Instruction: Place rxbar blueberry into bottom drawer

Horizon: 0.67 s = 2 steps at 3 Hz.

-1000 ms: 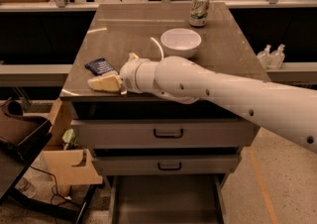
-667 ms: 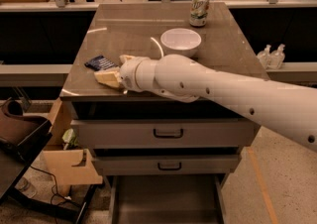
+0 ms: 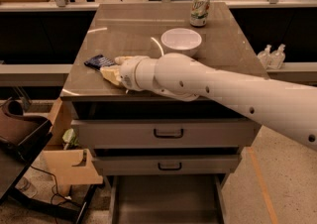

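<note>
The rxbar blueberry, a small dark navy wrapper, lies on the left part of the grey cabinet top. My gripper reaches in from the right on a thick white arm and sits right beside the bar, its cream fingers at the bar's near right edge. The bottom drawer is pulled out below the two upper drawers, its dark inside showing.
A white bowl stands mid-top, just behind my arm. A green-white soda can stands at the back right. The two upper drawers are shut. A cardboard box and a dark chair stand left of the cabinet.
My gripper has stayed in place and closed its fingers at the bar's near side. The bar itself has not moved.
</note>
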Available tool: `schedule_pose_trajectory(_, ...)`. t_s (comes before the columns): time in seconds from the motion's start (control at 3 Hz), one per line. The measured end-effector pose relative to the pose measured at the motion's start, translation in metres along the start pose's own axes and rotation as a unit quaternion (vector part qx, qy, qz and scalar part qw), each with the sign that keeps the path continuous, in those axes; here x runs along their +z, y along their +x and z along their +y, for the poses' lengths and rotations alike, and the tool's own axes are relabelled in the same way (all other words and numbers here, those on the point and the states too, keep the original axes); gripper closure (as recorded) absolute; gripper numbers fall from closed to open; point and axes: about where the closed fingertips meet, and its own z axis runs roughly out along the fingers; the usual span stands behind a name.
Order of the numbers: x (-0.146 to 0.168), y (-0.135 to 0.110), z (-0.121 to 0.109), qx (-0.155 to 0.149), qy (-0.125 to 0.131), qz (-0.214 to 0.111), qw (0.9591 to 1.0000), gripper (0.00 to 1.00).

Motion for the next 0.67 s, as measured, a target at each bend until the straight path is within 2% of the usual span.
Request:
schedule_pose_trajectory(0.33, 0.000, -0.003, 0.001, -0.003, -0.004, -0.001, 1.0000, 1.00)
schedule_pose_trajectory(0.67, -0.007, -0.017, -0.002, -0.012, -0.008, -0.003, 0.9999, 1.00)
